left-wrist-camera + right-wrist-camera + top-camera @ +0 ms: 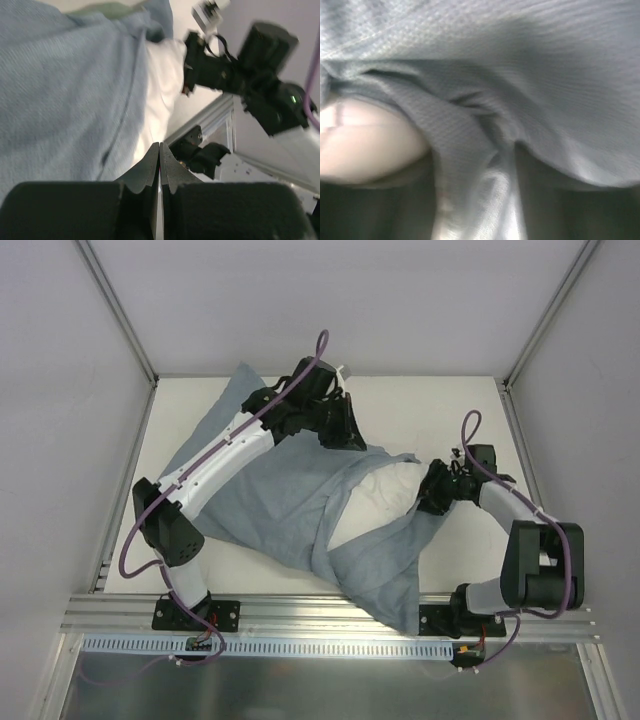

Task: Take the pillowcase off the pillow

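Observation:
The blue-grey pillowcase [270, 490] lies crumpled across the table, with one end hanging over the near rail. The white pillow [385, 495] bulges out of its opening at centre right. My left gripper [348, 435] hovers by the pillowcase's far edge. In the left wrist view it [159, 146] is shut with nothing between the fingers, the pillowcase [65, 90] and pillow [162, 85] beyond. My right gripper [432, 490] is at the pillow's right end. In the right wrist view its dark fingers stand apart [480, 200], a loose pillowcase [545, 75] fold lies between them, and the pillow [365, 145] is at left.
The white table [420, 410] is bare at the back right. An aluminium rail [330, 610] runs along the near edge, and frame posts and grey walls close in the sides. The right arm [250, 60] shows in the left wrist view.

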